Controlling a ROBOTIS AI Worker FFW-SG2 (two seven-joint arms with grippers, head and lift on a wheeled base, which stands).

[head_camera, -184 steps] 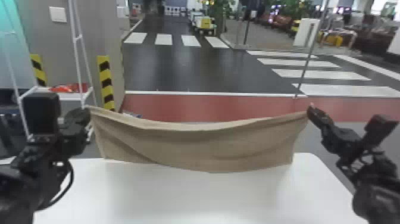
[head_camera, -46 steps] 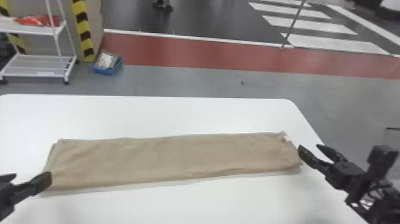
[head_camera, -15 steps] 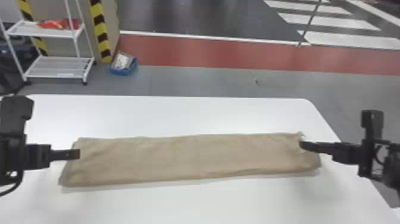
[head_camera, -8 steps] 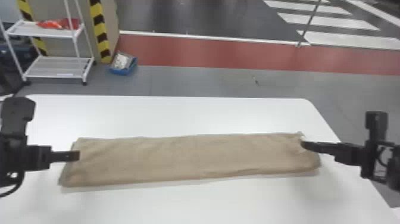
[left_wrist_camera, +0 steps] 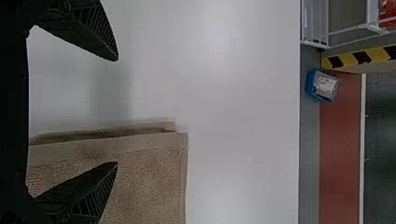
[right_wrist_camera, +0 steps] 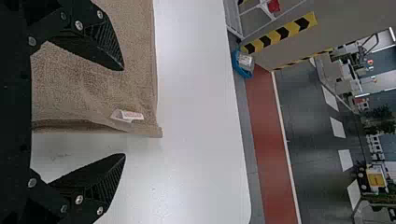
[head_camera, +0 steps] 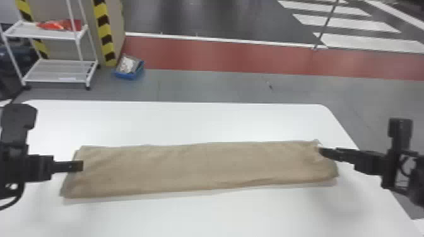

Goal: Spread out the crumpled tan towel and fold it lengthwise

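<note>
Straddling the short ends of the tan towel [head_camera: 202, 167], which lies in a long strip on the white table [head_camera: 189, 123], the left gripper [left_wrist_camera: 117, 112] and right gripper [right_wrist_camera: 124, 112] stand open and would do well to pinch every layer together and tug evenly outward.

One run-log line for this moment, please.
tan towel: folded lengthwise, on table | left gripper: open, left end | right gripper: open, right end

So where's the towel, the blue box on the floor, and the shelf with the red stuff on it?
Towel [head_camera: 202, 167]: head view, its middle.
Blue box [head_camera: 125, 75]: head view, its front side.
Shelf [head_camera: 60, 72]: head view, its bottom board.
</note>
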